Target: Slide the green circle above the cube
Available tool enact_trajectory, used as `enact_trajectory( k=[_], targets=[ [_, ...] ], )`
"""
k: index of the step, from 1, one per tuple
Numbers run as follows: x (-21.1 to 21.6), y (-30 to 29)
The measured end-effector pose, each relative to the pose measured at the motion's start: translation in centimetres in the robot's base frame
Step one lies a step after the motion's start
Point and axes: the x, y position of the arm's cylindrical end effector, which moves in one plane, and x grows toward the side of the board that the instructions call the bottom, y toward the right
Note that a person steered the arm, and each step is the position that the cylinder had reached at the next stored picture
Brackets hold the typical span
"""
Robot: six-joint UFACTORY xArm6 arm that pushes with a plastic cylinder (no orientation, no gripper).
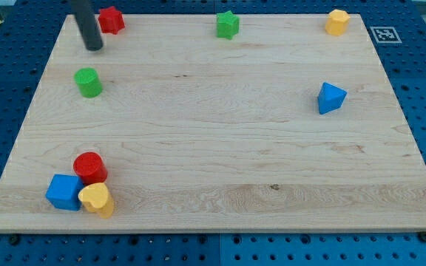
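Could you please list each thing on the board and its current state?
My tip: above and slightly right of the green circle, not touching.
Green circle block: standing free.
Blue cube block: touching the yellow block.
Red cylinder block: touching both.
Yellow heart-like block: against them.

no readable text, only a black-and-white marker tag (385, 34), beside board's top-right corner

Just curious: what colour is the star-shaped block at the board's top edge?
Green; the star shows clearly in the camera view.

red star (111, 19) | green star (228, 24) | yellow hexagon (337, 22) | blue triangle (330, 97) | red cylinder (90, 167) | yellow heart (97, 199)
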Motion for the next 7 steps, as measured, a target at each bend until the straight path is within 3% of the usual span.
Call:
enact_trajectory(
  k=[2,5,7],
  targets=[
    [7.2,0.2],
    [6.5,2.4],
    [9.2,2.7]
  ],
)
